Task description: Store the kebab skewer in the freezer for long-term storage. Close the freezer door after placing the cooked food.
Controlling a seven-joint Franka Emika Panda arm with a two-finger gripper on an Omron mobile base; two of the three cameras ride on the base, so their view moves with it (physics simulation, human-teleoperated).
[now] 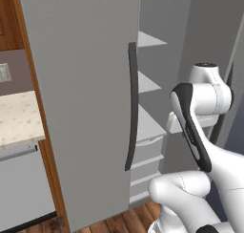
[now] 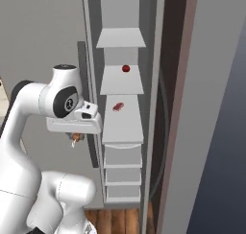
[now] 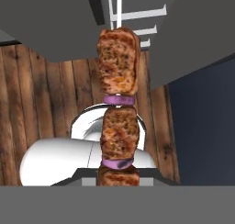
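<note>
The kebab skewer point(image 3: 118, 62), brown meat chunks with purple onion rings between them, runs up the middle of the hand view over the wooden floor. My gripper point(image 2: 75, 134) is shut on it, and the skewer's tip point(image 2: 75, 139) pokes out below the hand. The hand hangs in front of the open freezer point(image 2: 122, 127), left of its white shelves and level with the lowest shelf. The freezer door point(image 1: 81, 108) stands swung open at the right, the shut left door's long dark handle point(image 1: 132, 108) facing the arm.
A small red round item point(image 2: 126, 68) and a reddish piece point(image 2: 117, 106) lie on two freezer shelves. White drawers point(image 2: 123, 173) sit below. A speckled counter point(image 1: 16, 117) is left of the door. The other grey door point(image 2: 211, 108) is at the left.
</note>
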